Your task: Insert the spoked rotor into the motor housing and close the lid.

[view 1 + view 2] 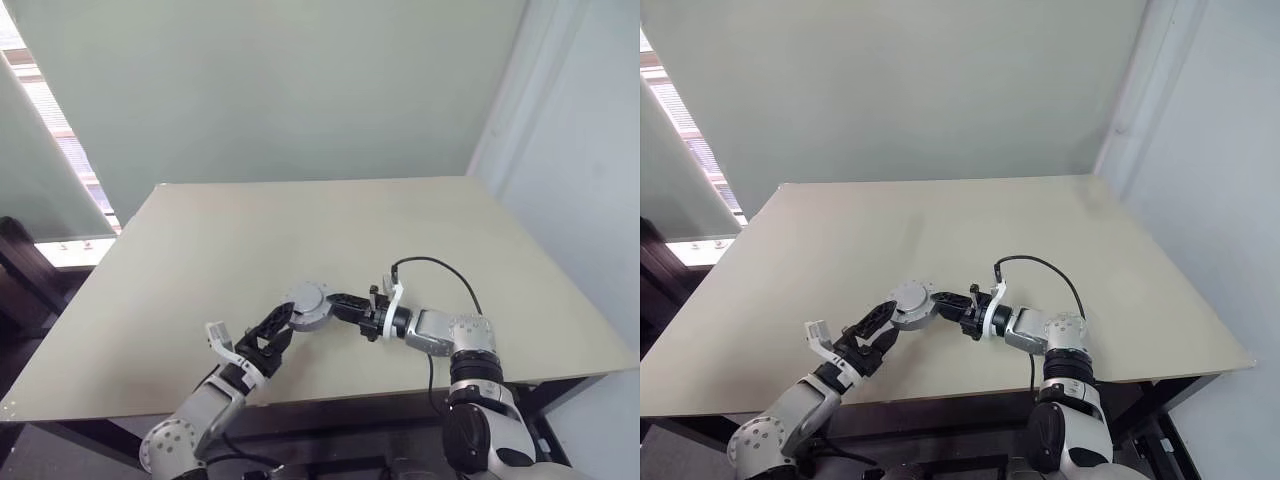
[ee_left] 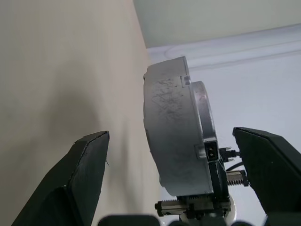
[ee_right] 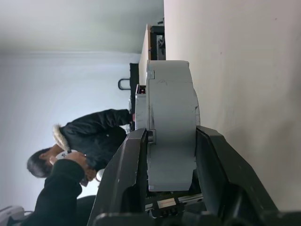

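Closest to the table's front edge, the left gripper (image 1: 283,322) reaches up from the near left with its two black fingers (image 2: 77,188) spread wide, nothing between them touching either pad; the round silver part sits in the gap but clear of both. That part, the assembled motor housing (image 1: 310,304), is a thick grey disc with a scuffed face and a small connector on its rim, and it hangs above the table (image 1: 200,260) rather than lying on it. The right gripper (image 1: 335,302) comes in from the right, level and pointing left, and its jaws are clamped on the disc across its thickness, one finger (image 3: 124,174) on each flat face. A black cable loops up from that wrist. I cannot see the rotor or tell the lid as a separate piece; the disc looks like one closed unit from here. Beyond the grippers the pale tabletop stretches bare to the wall. In the right wrist view a person (image 3: 80,141) in a dark jacket stands farther back in the room.
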Robot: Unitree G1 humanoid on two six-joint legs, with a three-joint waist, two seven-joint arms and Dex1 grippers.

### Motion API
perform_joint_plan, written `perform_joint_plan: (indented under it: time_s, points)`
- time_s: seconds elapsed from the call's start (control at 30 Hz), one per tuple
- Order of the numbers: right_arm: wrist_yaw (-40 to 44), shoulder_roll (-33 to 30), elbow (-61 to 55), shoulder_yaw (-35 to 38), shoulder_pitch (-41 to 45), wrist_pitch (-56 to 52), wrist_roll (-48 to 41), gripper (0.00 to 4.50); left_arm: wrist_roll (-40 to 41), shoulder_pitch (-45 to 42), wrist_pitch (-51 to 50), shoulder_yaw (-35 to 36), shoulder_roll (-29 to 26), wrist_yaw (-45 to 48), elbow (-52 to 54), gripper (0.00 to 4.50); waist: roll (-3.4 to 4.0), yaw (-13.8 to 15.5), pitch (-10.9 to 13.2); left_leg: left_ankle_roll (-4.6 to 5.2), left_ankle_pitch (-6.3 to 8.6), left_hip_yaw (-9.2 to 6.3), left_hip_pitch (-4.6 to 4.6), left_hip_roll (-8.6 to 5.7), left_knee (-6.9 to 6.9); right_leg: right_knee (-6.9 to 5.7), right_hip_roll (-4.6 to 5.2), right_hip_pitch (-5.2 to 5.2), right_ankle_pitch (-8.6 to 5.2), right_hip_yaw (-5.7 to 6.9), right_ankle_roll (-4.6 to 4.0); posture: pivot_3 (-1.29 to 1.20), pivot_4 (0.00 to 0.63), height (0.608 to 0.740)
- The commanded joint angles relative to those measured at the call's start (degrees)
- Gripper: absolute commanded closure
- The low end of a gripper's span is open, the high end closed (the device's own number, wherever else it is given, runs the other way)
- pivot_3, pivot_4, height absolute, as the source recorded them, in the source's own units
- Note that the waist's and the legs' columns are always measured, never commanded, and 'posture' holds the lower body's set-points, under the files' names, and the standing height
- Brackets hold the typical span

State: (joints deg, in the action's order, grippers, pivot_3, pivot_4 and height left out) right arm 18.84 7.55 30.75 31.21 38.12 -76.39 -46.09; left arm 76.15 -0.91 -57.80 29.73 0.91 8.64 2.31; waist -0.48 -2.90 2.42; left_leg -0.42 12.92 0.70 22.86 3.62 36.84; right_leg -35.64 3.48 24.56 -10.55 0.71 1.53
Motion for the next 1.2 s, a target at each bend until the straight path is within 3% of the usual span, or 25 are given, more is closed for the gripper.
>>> perform_joint_plan:
  time_s: [0.03,0.47,0.57,0.73,1.2]
  points:
    - [0.6,1.7,-3.8,-0.2,1.3,-1.0,-4.2,3.31,1.6,-1.4,1.0,-1.7,0.0,0.2,0.0,0.0,0.0,0.0,0.0,0.0,0.0,0.0,0.0,0.0,0.0,0.0,0.0,0.0,0.0,0.0,0.0,0.0,0.0,0.74]
    - [-1.1,2.9,-6.1,-1.7,-0.5,-3.5,-5.5,3.31,2.7,-2.2,3.0,-4.9,0.3,0.8,-1.8,0.0,0.0,0.0,0.0,0.0,0.0,0.0,0.03,0.0,0.0,0.01,0.0,0.03,0.0,0.0,0.0,0.0,0.0,0.74]
    - [-1.4,3.0,-6.3,-1.9,-0.8,-3.6,-5.9,3.31,3.1,-2.1,3.1,-5.4,0.3,0.8,-1.9,0.55,0.0,0.0,0.0,0.0,0.0,0.0,0.04,0.0,0.0,0.01,0.0,0.03,0.0,0.0,0.0,0.0,0.0,0.74]
    - [-1.9,3.1,-6.6,-2.2,-1.3,-3.7,-6.3,3.31,3.8,-1.8,3.1,-5.8,0.3,0.8,-1.9,2.19,0.0,0.0,0.0,0.0,0.0,-0.01,0.07,0.0,0.0,0.01,0.0,0.05,0.0,0.0,0.0,0.0,0.0,0.74]
    - [-0.7,2.4,-9.0,-6.6,-2.9,0.2,-5.3,3.31,4.9,-1.9,5.0,-6.6,0.5,0.6,-2.3,2.32,0.0,0.0,0.0,0.0,0.0,-0.01,0.1,0.0,0.0,0.01,0.0,0.09,0.0,0.0,0.0,0.0,0.0,0.74]
